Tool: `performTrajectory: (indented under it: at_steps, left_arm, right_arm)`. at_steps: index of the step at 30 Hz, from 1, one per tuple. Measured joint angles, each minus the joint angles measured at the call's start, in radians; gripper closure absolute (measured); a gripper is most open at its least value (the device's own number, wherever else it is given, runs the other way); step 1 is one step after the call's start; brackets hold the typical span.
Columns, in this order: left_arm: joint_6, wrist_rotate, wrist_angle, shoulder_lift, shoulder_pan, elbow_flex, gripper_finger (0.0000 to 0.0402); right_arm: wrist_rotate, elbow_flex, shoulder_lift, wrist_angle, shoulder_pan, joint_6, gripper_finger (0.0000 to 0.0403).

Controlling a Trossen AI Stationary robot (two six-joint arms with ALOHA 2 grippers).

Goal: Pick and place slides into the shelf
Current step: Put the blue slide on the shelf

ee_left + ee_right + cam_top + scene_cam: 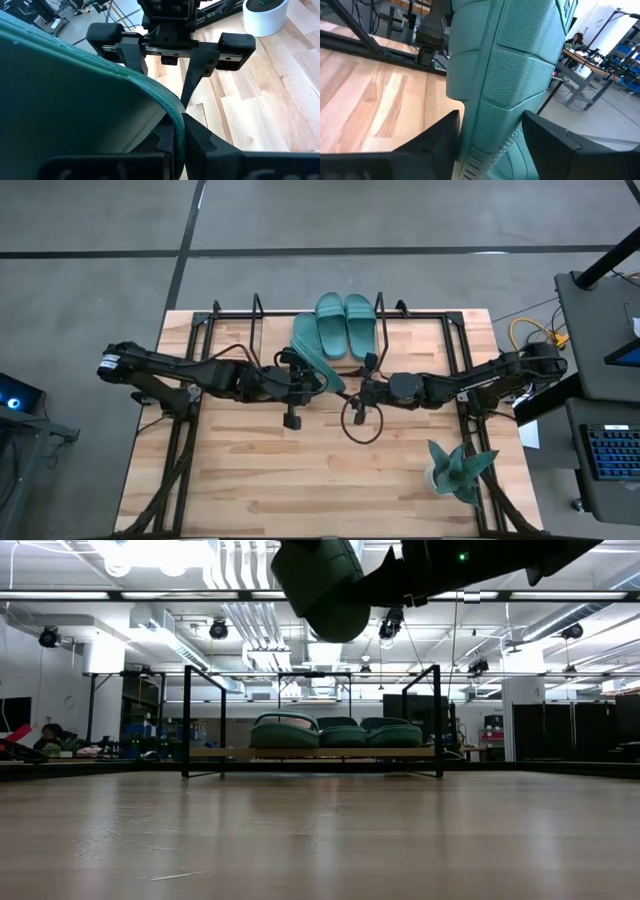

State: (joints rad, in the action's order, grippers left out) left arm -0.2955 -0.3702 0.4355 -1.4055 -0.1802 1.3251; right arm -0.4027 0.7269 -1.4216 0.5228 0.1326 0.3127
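Note:
One teal slide hangs in the air over the middle of the table, turned on its edge; it shows dark at the top of the low view. My left gripper reaches in from the left and is shut on it. My right gripper comes from the right and is open, one finger on either side of the slide's ribbed sole. Three more slides lie side by side on the board of the shelf at the far edge. My left gripper pinches the rim of the slide's sole between its two fingers. It comes from the table's left, slanting down. The slide is lifted clear of the table and stands on its edge. Whether my right gripper's fingers touch the slide, I cannot tell.
A teal spiky ornament in a white pot stands near the table's right front corner. The shelf's black rods run along the far edge. Bare wood lies toward the near edge. A person sits beyond the table.

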Motion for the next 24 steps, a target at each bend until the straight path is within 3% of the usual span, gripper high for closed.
performTrajectory:
  at_steps: [10,16,24]
  left_arm:
    - [0.001,0.025,-0.006,0.0,0.001,-0.003,0.0401]
    - [0.001,0.034,-0.031,0.0,0.001,-0.004,0.0392]
    - [-0.034,0.044,-0.024,0.005,-0.008,0.004,0.0296]
  right_arm:
    - [-0.006,0.0,0.0,-0.026,-0.001,0.048,0.036]
    - [-0.005,0.0,0.001,-0.03,-0.002,0.054,0.036]
    - [0.001,-0.003,0.001,-0.04,-0.003,0.078,0.036]
